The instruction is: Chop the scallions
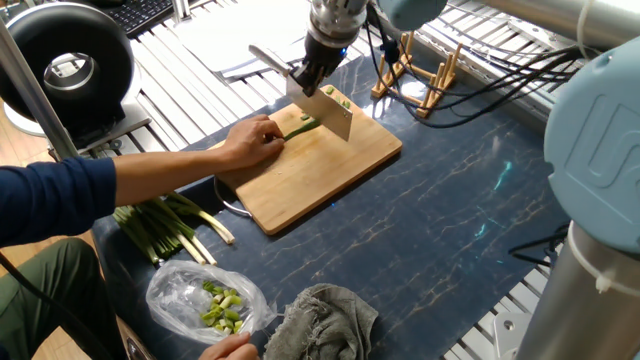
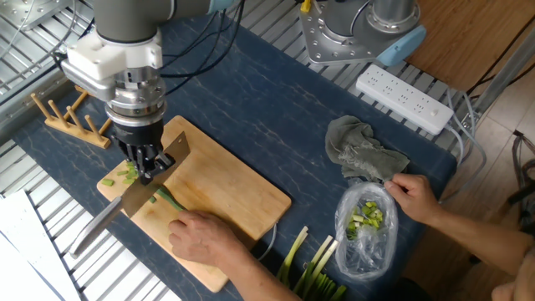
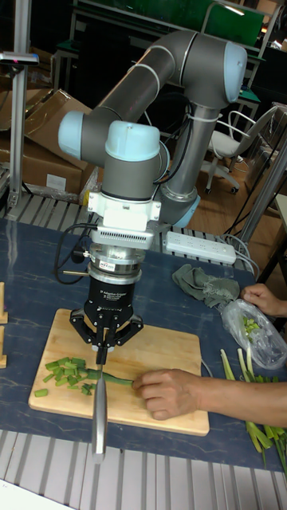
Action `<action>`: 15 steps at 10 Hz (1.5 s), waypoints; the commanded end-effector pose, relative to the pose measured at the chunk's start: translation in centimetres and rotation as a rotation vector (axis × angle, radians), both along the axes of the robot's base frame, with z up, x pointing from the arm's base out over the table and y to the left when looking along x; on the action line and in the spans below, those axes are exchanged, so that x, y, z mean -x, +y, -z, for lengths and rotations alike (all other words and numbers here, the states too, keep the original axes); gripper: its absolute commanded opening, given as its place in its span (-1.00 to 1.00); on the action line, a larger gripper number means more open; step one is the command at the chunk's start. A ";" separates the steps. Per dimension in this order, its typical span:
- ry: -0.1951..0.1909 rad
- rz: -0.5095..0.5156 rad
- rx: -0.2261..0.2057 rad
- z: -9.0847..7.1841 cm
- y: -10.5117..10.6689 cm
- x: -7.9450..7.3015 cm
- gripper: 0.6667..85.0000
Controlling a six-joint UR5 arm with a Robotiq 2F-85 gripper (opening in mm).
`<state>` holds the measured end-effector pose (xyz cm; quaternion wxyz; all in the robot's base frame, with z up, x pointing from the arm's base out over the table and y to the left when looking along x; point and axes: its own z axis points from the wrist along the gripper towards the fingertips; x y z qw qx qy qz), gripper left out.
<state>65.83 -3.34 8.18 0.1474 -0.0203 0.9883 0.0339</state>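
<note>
A: Where do the scallions (image 3: 118,381) lie against the blade?

B: In the tall fixed view, low in the frame, the stalk runs left to right across the cutting board (image 3: 171,344), while the knife (image 3: 99,410) points down toward the bottom edge. So its long axis crosses the blade nearly square. The cut bits (image 3: 64,374) sit in a heap at lower left, just past the blade's far side.

A: And the gripper (image 3: 106,338)?

B: Clenched on the knife blade near the handle, directly above the stalk's cut end. The blade appears to meet the stalk there, though I cannot tell if it is fully through.

A: What holds the stalk?

B: A person's hand (image 3: 169,392), right of the blade, pinning the uncut length. In one fixed view it shows at centre left (image 1: 248,140), with the blade (image 1: 331,113) just beyond its fingertips.

A: So the next slice?

B: I judge it must step toward that hand, along the stalk, and the gap there is narrow.
</note>
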 end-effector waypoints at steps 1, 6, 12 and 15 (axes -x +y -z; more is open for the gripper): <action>-0.010 0.008 -0.005 0.3 0.2 0.3 -0.98; -0.010 0.002 0.003 0.3 0.1 0.8 -0.98; -0.026 -0.007 0.000 1.1 0.4 0.1 -0.98; -0.048 -0.014 -0.005 1.5 0.4 -0.9 -0.98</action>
